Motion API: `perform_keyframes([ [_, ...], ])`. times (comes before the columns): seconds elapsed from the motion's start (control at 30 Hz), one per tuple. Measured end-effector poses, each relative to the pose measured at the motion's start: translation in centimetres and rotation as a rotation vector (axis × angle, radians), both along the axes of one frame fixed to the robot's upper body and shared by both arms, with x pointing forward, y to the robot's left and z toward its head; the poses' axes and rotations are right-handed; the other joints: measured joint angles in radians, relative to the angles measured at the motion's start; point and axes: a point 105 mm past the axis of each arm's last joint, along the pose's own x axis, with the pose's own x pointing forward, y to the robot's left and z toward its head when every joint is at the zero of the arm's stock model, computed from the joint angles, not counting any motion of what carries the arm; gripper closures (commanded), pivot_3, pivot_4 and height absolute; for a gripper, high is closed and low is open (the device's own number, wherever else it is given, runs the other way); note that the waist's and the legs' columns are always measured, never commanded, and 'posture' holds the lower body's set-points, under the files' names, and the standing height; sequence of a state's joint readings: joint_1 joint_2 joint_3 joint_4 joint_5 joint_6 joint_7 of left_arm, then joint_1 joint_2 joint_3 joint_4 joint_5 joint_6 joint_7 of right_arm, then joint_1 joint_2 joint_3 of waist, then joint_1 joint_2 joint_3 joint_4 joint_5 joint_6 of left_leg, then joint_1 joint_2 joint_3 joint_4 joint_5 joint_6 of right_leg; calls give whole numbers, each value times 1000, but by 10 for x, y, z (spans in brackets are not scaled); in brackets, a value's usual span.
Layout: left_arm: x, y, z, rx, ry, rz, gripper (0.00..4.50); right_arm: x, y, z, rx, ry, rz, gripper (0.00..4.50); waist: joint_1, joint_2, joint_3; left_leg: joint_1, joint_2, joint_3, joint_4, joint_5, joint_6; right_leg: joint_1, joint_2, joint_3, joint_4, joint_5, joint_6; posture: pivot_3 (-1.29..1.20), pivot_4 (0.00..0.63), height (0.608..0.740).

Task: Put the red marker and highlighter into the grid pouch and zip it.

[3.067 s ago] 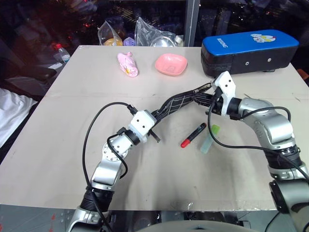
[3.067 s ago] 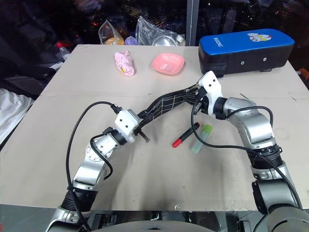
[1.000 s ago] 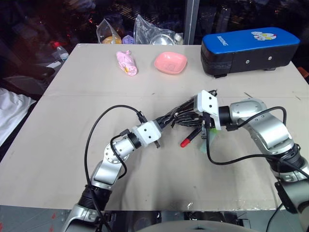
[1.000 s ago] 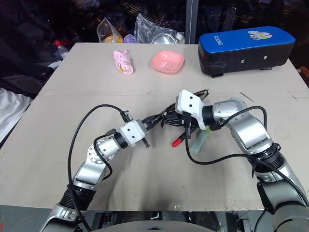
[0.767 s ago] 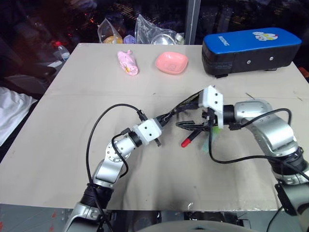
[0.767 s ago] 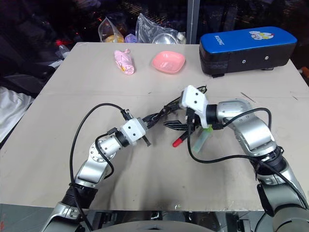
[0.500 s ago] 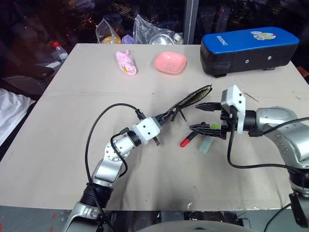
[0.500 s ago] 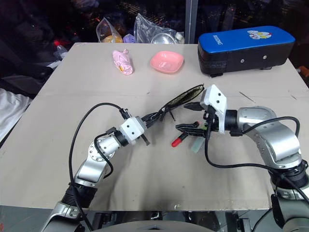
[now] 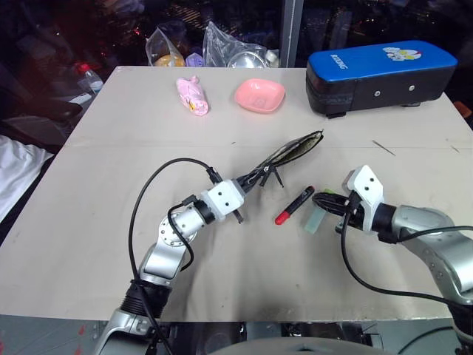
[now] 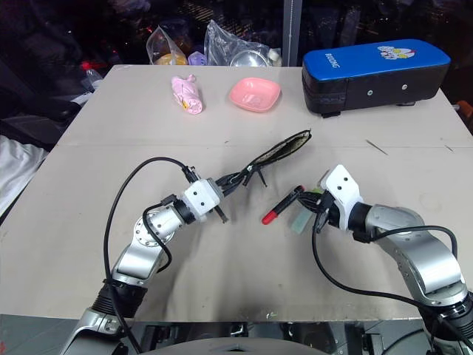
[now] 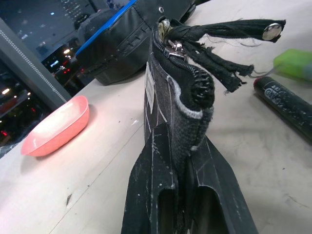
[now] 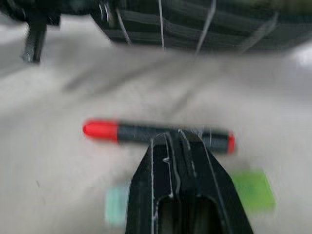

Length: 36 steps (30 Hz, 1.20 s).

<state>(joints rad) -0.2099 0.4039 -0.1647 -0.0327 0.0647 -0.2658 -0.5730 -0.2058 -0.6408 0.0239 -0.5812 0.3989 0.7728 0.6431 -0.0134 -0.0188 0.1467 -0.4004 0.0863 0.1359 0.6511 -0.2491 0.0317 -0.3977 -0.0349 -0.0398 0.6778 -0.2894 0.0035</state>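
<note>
Beige table (image 9: 111,148), left hand (image 11: 181,161) clamping grid pouch (image 11: 168,105), label visible at wrist, right hand (image 12: 178,146) closed, empty, above red marker (image 12: 146,131)

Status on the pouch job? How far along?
Done: grid pouch lifted off the table, clamped at one end by the left gripper, its top looks unzipped.
In hand: right gripper, fingers shut and empty, sits above the highlighter.
Left: red marker and highlighter both lie on the table; load both, then zip.
</note>
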Motion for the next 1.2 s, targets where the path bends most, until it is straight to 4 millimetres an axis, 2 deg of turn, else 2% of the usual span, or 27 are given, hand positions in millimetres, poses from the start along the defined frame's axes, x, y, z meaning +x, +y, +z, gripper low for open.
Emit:
perform_keyframes([
  [0.13, -1, 0, 0, 4, 3, -16, 4500, 22, 1, 29, -24, -127, -8, 4441, 1, 0, 1, 0, 0, 0, 0, 0, 0, 0, 1, 0, 0, 0, 0, 0, 150, 740],
  [0.23, -2, -2, 0, 11, -2, -29, 4500, 35, 1, 37, -33, -160, -14, 4441, 2, 0, 1, 0, 0, 0, 0, 1, -2, 0, 0, 0, 0, 0, 0, 0, 150, 740],
  [0.3, -3, -2, 0, 17, -9, -39, 4500, 52, 8, 35, -41, -158, -11, 4441, -1, 0, 1, 0, 0, 1, 0, 2, -3, 0, 0, 0, 0, 0, 0, 0, 150, 740],
  [0.37, -5, -6, 0, 16, -13, -57, 4500, 61, 12, 29, -52, -148, -7, 4441, 0, 0, 1, 0, 0, 1, 0, 2, -3, 0, 1, 0, 0, 0, 0, 0, 150, 740],
  [0.57, -6, -9, -2, 21, -12, -73, 4500, 76, 25, 17, -69, -125, 37, 4441, 1, 0, 1, -2, 0, 3, 0, 2, -4, -2, 1, 1, 0, 0, 0, 0, 150, 740],
  [0.67, -6, -9, -3, 24, -10, -72, 4500, 81, 30, 6, -168, -138, 97, 4441, 1, 0, 2, -1, 0, 3, 0, 2, -4, -3, 1, 1, 1, 0, 0, 0, 150, 740],
  [0.73, -5, -9, -2, 26, -13, -72, 4500, 82, 33, -4, -295, -186, 181, 4441, 0, 1, 2, -2, 0, 4, 0, 2, -4, -4, 1, 2, 1, 0, 0, 0, 150, 740],
  [0.83, -5, -9, -2, 33, -17, -73, 4500, 85, 40, -6, -477, -337, 319, 3552, 0, 1, 2, -2, 0, 7, 0, 2, -4, -5, 1, 3, 1, 0, 0, 0, 150, 740],
  [0.9, -4, -9, -2, 35, -19, -73, 4500, 86, 45, -3, -580, -462, 409, 2509, -2, 1, 2, -1, 1, 8, 0, 3, -4, -6, 1, 5, 2, 0, 0, 0, 150, 740],
  [0.93, -4, -10, -2, 36, -20, -73, 4500, 88, 46, -2, -610, -503, 429, 2157, -2, 1, 2, -1, 1, 9, 0, 3, -4, -6, 1, 5, 1, 0, 0, 0, 150, 740],
  [1.07, -4, -9, -2, 39, -21, -68, 4500, 90, 51, 0, -645, -610, 461, 318, 0, 1, 2, -1, 2, 10, 0, 3, -4, -6, 1, 6, 1, 0, 0, 0, 150, 740],
  [1.1, -4, -9, -2, 38, -20, -65, 4500, 90, 52, 1, -656, -634, 471, 17, 0, 1, 2, -1, 2, 10, 0, 3, -4, -6, 1, 6, 1, 0, 0, 0, 150, 740],
  [1.2, -3, -8, -2, 34, -19, -58, 4500, 90, 50, 6, -657, -680, 470, 17, 0, 1, 2, -1, 2, 12, 1, 3, -4, -6, 0, 7, 2, 0, 0, 0, 150, 740],
])
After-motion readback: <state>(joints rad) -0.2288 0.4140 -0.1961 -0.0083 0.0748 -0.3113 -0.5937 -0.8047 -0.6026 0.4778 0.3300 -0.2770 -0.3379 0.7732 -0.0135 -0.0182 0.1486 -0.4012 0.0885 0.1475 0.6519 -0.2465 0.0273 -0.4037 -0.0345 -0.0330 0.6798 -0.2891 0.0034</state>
